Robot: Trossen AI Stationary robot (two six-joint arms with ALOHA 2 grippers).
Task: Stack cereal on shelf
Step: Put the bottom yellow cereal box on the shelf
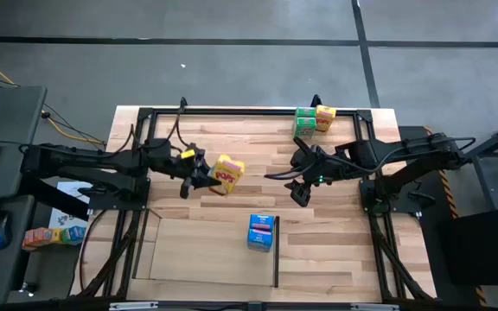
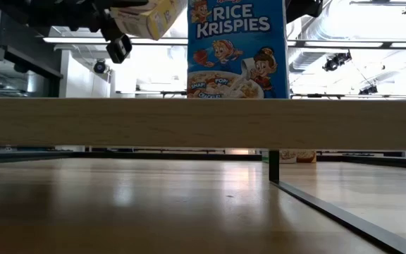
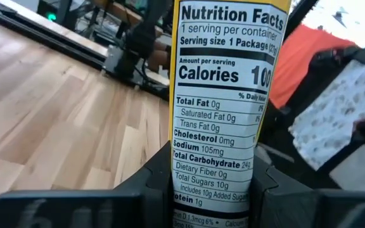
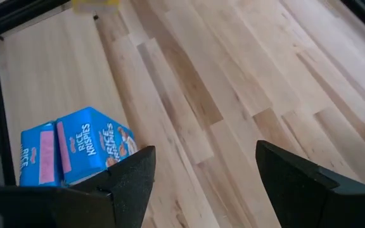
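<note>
My left gripper (image 1: 202,175) is over the middle of the table, shut on a yellow-orange cereal box (image 1: 229,173), which also shows at the top of the low view as the yellow-orange box (image 2: 150,17). Two blue cereal boxes (image 1: 262,231) stand side by side on the shelf (image 1: 206,255), a flat pale frame near the table's near edge with a black bar (image 1: 277,263) along its right side. Two green boxes (image 1: 305,123) and another yellow-orange box (image 1: 325,117) stand at the far edge. My right gripper (image 1: 301,192) hangs open right of centre, touching nothing. My left gripper (image 3: 211,193) pinches the yellow-orange box between its two fingers (image 3: 151,183), one on each broad face, at the end nearest the wrist (image 3: 211,171). The narrow nutrition-facts side faces the wrist camera. The fingers come level from the table's left. The box is lifted clear and tilted.
The blue boxes (image 4: 68,152) lie ahead of my open right gripper (image 4: 204,183), with bare wood between them. A black metal frame (image 1: 258,111) runs round the table. In the low view a pale wooden strip (image 2: 203,121) crosses in front of the blue box (image 2: 238,49).
</note>
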